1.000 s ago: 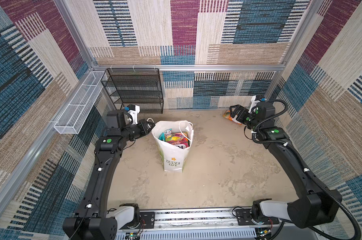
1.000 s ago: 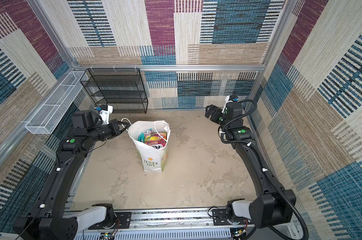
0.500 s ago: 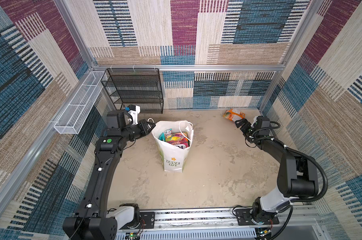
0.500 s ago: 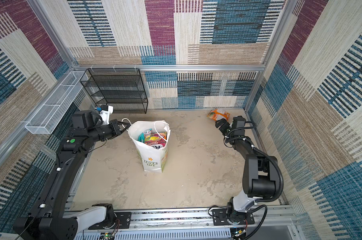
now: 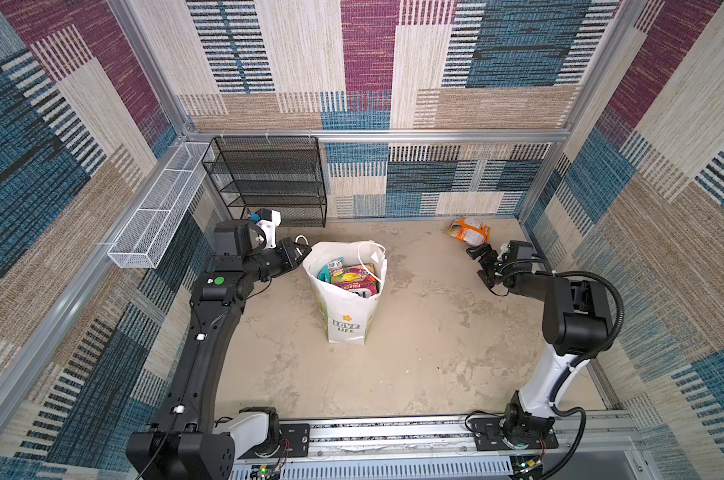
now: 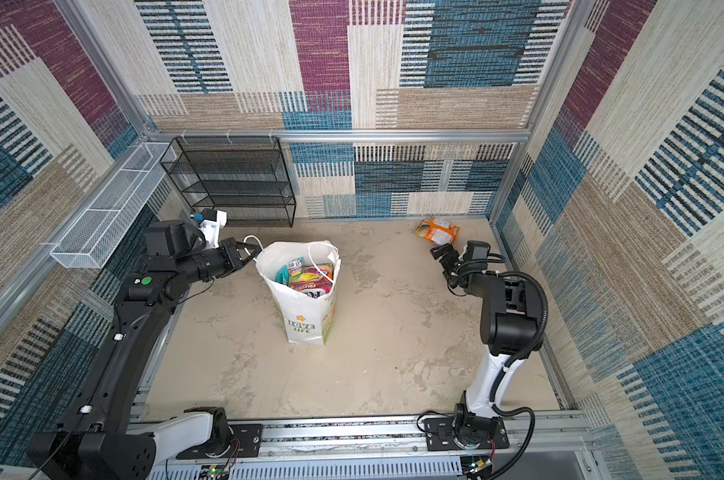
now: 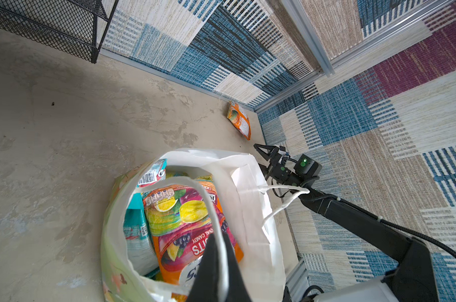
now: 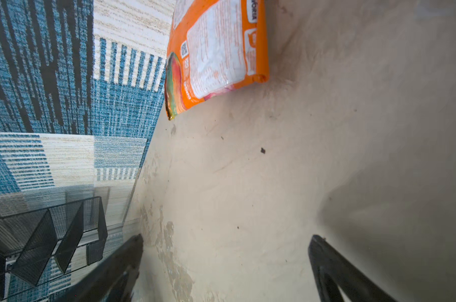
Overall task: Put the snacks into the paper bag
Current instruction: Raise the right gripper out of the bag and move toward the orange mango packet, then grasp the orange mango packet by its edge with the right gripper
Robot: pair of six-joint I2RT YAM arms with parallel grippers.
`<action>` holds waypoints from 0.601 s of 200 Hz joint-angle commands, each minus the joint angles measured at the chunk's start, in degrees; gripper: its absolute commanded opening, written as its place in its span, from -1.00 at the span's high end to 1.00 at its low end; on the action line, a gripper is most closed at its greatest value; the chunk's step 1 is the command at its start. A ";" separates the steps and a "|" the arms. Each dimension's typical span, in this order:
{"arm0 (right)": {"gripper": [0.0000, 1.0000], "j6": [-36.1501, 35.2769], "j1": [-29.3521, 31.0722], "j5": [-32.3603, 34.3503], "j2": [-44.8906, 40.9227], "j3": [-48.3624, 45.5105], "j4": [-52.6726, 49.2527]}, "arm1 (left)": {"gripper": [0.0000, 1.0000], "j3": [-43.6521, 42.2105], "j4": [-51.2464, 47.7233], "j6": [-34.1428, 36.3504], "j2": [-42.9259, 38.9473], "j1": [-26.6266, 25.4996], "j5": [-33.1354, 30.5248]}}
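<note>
The white paper bag (image 5: 345, 316) (image 6: 306, 311) stands upright mid-floor, its mouth open. Several snacks (image 5: 352, 278) (image 7: 179, 217) stand inside it. My left gripper (image 5: 304, 251) (image 7: 220, 235) is at the bag's left rim, shut on a white cord handle (image 7: 195, 180). One orange snack packet (image 5: 468, 230) (image 6: 437, 230) (image 8: 216, 52) lies flat on the floor in the back right corner, close to the wall. Low over the floor, a short way in front of that packet, my right gripper (image 5: 478, 262) (image 8: 226, 238) is open and empty.
A black mesh rack (image 5: 268, 183) stands against the back wall at the left. A white wire basket (image 5: 156, 216) hangs on the left wall. The patterned walls close in tightly around the orange packet's corner. A metal rail (image 5: 393, 432) runs along the front edge.
My right arm has drawn back from the back right corner and folded low, leaving the orange packet on the floor. The left gripper and the bag have not moved.
</note>
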 commanded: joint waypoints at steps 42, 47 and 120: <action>-0.98 4.76 -0.67 -3.69 7.03 5.72 3.25 | 0.91 0.02 1.76 -0.62 0.19 0.09 0.51; -0.97 5.30 -0.86 -3.71 7.53 6.06 3.61 | 0.92 0.01 1.76 -0.62 0.16 0.04 0.53; -0.81 15.26 -3.46 -1.45 13.28 8.23 10.18 | 0.91 0.10 1.58 -0.45 0.07 0.05 0.30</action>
